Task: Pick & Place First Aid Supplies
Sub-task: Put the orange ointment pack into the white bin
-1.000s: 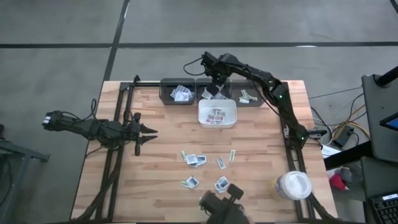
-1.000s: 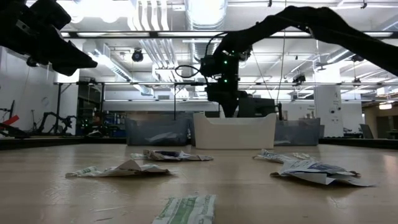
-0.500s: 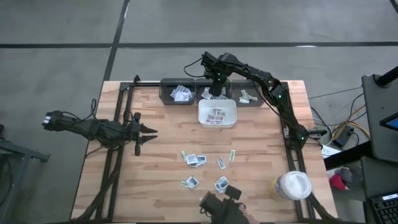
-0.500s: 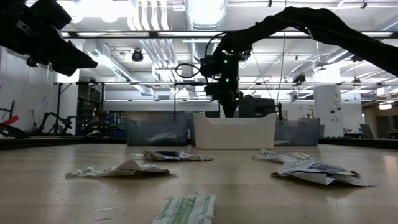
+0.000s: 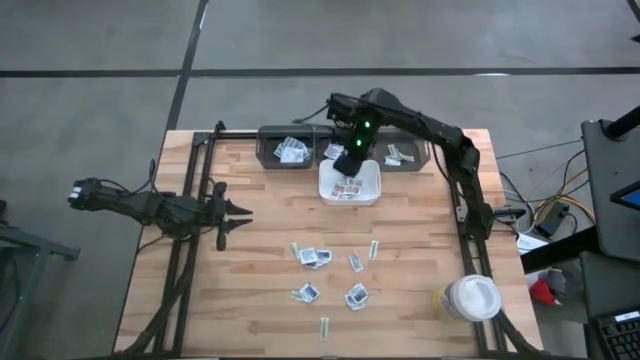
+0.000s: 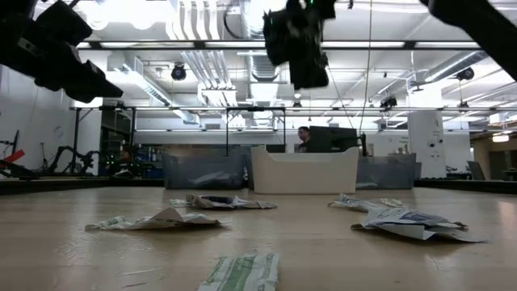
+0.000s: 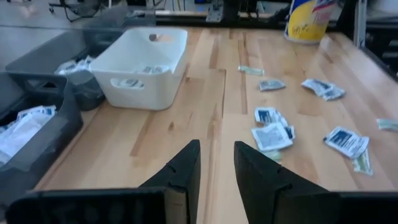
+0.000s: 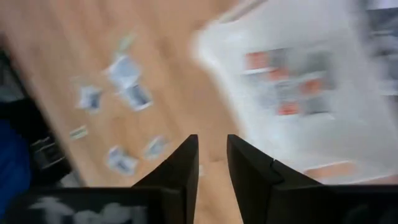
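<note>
The white tray [image 5: 350, 184] sits at the far middle of the table, and everything else is easiest placed from it. The right gripper [image 5: 343, 163] hangs above the tray's far edge, raised clear of its rim; its fingers [image 8: 185, 163] stand slightly apart with nothing between them, so it is released and empty, probably so that it can travel freely toward the next pickup. Red-printed packets [image 8: 283, 87] lie on the tray floor, the sorted share. Behind the tray stand dark bins [image 5: 285, 150] holding more packets, seemingly one kind per container. The unsorted first aid supplies [image 5: 316, 257] lie scattered on the bare wood on the near side of the tray, well apart from it, with narrow pale strips [image 5: 324, 327] among them. The left gripper [image 5: 238, 212] waits well to the left of the tray, high over the wood, fingers [image 7: 185, 171] parted around nothing. A round jar [image 5: 471, 297] stands near the table's near-right corner, far from the tray.
</note>
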Motion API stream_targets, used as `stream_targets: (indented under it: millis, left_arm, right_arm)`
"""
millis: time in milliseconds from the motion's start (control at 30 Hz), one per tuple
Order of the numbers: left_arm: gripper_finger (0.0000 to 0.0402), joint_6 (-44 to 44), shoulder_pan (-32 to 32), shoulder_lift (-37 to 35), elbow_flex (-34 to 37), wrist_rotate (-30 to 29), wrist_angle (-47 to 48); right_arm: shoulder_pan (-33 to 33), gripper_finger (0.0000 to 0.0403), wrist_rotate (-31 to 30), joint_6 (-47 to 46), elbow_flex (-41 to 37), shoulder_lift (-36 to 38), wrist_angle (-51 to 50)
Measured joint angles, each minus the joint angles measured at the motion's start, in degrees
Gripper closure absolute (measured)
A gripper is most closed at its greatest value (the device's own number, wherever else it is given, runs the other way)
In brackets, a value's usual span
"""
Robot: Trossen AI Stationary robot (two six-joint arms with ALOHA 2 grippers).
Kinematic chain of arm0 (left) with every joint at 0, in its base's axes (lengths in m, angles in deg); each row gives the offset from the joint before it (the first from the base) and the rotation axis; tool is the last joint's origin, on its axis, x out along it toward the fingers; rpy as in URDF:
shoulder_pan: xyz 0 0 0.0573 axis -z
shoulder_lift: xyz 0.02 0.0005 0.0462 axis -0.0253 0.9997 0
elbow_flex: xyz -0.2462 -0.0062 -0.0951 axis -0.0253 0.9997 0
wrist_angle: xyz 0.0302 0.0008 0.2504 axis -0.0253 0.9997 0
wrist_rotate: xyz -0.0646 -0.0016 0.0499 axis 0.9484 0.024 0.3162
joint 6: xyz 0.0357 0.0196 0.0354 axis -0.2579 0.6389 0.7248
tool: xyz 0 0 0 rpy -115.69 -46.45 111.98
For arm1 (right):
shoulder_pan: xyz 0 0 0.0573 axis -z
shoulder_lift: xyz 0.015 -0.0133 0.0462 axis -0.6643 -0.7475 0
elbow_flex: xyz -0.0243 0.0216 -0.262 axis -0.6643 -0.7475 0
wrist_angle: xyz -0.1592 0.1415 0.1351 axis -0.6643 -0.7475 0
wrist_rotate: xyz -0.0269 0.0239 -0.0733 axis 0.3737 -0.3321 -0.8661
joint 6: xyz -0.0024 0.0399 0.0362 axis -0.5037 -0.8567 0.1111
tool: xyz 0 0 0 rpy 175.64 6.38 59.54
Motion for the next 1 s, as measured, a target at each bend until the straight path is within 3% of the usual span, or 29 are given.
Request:
stream_targets:
  millis: [267,600,733,1000]
  left_arm:
    - [0.0307,-0.45,0.00,0.00,0.00,0.01,2.36]
    - [0.0307,0.16,0.00,0.00,0.00,0.01,2.71]
    - [0.0307,0.16,0.00,0.00,0.00,0.01,2.68]
    - [0.0307,0.20,0.00,0.00,0.00,0.01,2.62]
  right_arm:
    - [-14.59,0.0339,-0.69,-8.74,-0.04,4.43,0.17]
    - [-30.84,0.0322,-12.74,-24.93,-1.92,3.35,1.45]
    - [-34.82,0.0310,-18.35,-30.66,-5.32,2.73,2.12]
    - [-36.85,0.0277,-19.65,-32.44,-17.21,2.49,7.78]
